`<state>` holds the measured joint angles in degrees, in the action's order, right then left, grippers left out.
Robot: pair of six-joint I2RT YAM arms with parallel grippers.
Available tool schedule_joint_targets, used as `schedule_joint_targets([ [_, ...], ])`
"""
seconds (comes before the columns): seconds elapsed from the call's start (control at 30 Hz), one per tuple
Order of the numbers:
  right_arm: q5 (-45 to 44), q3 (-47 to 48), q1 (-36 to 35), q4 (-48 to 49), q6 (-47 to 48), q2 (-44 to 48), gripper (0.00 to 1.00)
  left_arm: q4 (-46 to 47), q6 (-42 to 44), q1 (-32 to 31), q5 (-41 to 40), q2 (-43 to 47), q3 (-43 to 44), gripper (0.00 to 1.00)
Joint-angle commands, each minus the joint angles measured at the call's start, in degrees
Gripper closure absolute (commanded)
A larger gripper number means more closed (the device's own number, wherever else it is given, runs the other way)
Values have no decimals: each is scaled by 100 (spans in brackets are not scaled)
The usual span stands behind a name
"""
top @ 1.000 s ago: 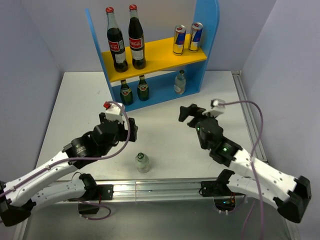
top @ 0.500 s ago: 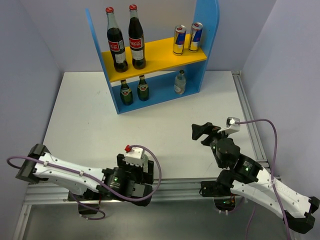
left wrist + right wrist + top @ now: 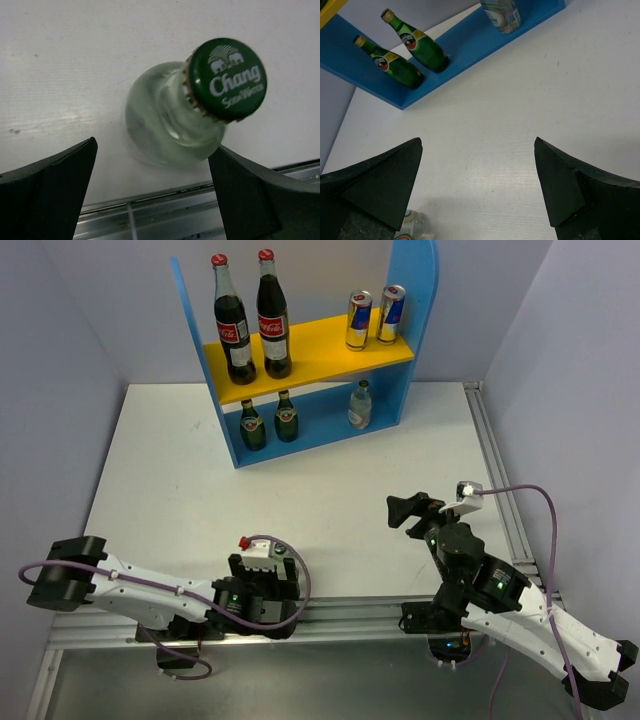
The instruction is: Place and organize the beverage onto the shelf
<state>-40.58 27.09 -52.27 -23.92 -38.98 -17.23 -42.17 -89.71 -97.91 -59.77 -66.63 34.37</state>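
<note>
The shelf (image 3: 415,300) stands at the back. Its yellow board (image 3: 330,355) carries two cola bottles (image 3: 232,325) and two cans (image 3: 358,320). On the blue base (image 3: 470,45) stand two green bottles (image 3: 251,425) and one clear bottle (image 3: 360,405). Another clear bottle (image 3: 170,125) with a green cap (image 3: 227,77) stands upright near the table's front edge. My left gripper (image 3: 152,147) is open just on its near side, the right finger close beside it. In the top view the left wrist hides most of that bottle. My right gripper (image 3: 405,510) hangs open over bare table, holding nothing.
A metal rail (image 3: 350,615) runs along the near table edge, just in front of the loose bottle (image 3: 412,227). Another rail (image 3: 495,460) borders the right side. Grey walls close in on the left and right. The green bottles (image 3: 417,42) fill the left half of the shelf base.
My left arm swung back from the table's middle to the front edge and now sits over the loose clear bottle. The right arm drew back toward its base. The shelf's drinks have not moved.
</note>
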Motion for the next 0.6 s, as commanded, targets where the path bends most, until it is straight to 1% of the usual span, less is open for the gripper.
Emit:
schedule_joint_targets([
  [0.0,-12,16,-37,-42,-31,53,0,1752,972,237,-158,-227,-106,1],
  [0.13,-20,-2,-38,-42,-31,45,0,2476,1490,535,-140,-517,-263,1],
  [0.2,-38,-2,-38,-42,-22,45,0,2687,1553,623,-184,-561,-352,1],
  [0.3,-38,-2,-29,-42,-22,19,0,3179,1842,852,-123,-605,-536,3],
  [0.33,-38,-2,-37,-42,-22,18,0,3511,2087,1009,-18,-614,-641,5],
  [0.37,-47,-2,-29,-42,-30,27,0,3601,2150,1089,0,-597,-686,9],
  [0.43,-55,-2,-38,-34,-31,18,0,3838,2386,1282,35,-597,-817,14],
  [0.47,-64,-2,-38,-51,-31,1,0,4048,2449,1344,70,-597,-844,20],
  [0.53,-73,-2,-29,-51,-31,1,0,4164,2659,1493,71,-623,-888,30],
  [0.57,-73,-2,-37,-51,-39,9,0,4399,2730,1537,71,-684,-888,44],
])
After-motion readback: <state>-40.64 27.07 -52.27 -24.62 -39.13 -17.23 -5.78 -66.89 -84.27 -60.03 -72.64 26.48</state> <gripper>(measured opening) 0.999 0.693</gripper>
